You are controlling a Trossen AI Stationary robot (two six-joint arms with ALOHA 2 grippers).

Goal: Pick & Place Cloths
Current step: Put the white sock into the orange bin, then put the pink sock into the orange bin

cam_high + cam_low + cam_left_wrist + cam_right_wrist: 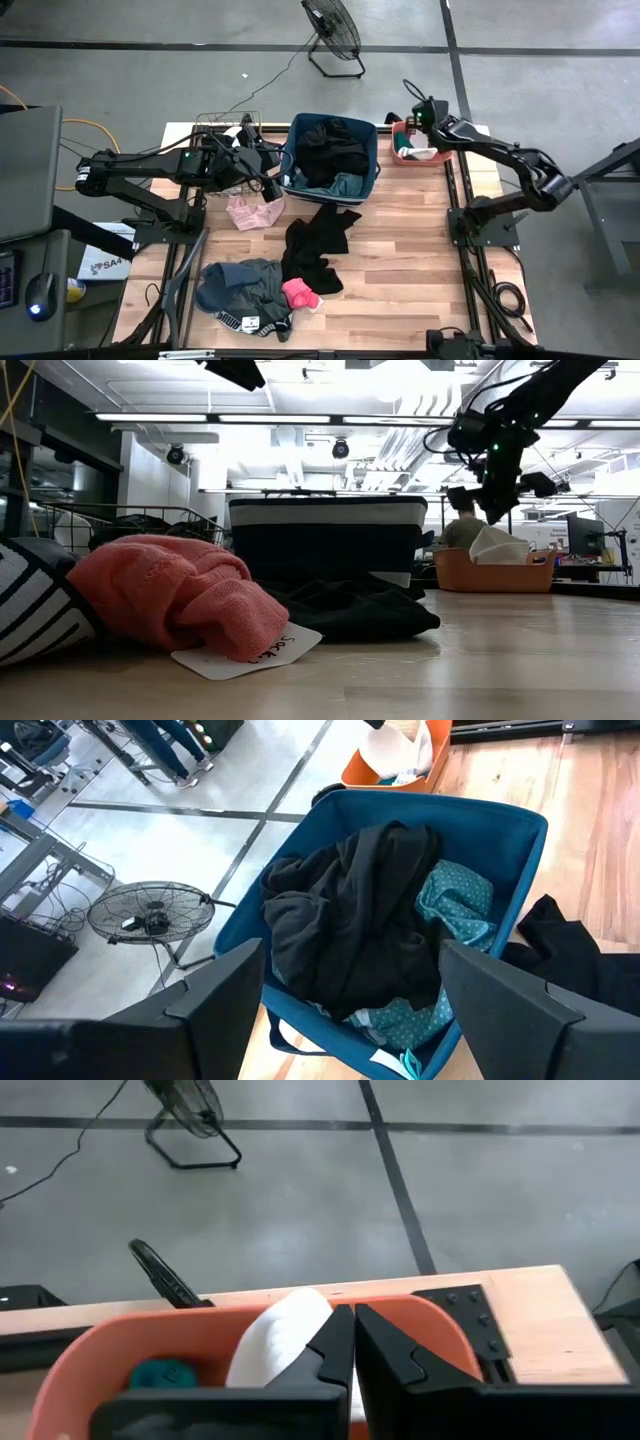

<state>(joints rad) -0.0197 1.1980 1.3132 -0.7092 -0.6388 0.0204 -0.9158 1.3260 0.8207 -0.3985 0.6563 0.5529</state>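
1. My left gripper [268,172] hangs spread and empty just beside the bin [372,150], above its left rim. Bin holds black cloth [350,930] on a teal piece [455,905].
2. Still on table: pale pink cloth [254,211], black cloth [318,240], grey pile [240,285], bright pink piece [300,293].
3. Judged step: between drops. Next: swing back and down to the pale pink one, nearest me.
4. My right gripper [354,1342] is clenched on a white cloth over the tub [397,152].
5. Hidden: bin bottom and tub bottom. Can't read the whole tag in the low view.
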